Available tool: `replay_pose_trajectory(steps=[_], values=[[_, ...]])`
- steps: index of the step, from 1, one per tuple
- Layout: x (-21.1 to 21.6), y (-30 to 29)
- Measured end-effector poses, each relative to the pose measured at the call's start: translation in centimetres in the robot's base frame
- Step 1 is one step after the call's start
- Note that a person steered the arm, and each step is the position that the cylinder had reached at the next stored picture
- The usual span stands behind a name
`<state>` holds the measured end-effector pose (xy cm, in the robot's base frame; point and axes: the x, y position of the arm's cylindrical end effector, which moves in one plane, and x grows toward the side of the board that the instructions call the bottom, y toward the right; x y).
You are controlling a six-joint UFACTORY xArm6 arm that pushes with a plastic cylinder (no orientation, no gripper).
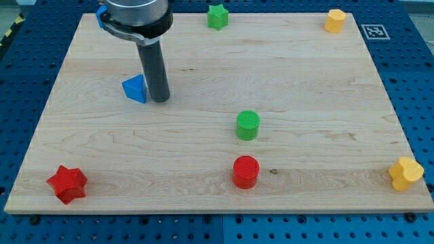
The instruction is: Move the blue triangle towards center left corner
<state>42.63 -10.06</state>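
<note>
The blue triangle [135, 89] lies on the wooden board [305, 81] in the upper left part of the view. My tip [160, 100] stands right beside it, on its right side, touching or nearly touching it. The dark rod rises from there to the arm's round head at the view's top.
A second blue block [101, 15] is partly hidden behind the arm's head at the top left. A green star [217, 16] and a yellow block [334, 20] sit along the top edge. A green cylinder [248, 125], a red cylinder [246, 172], a red star [67, 184] and a yellow block [405, 173] lie lower.
</note>
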Motion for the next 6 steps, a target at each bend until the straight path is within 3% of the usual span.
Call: replay_pose_trajectory(steps=[4, 6], values=[[-0.5, -1.7], [-0.5, -5.7]])
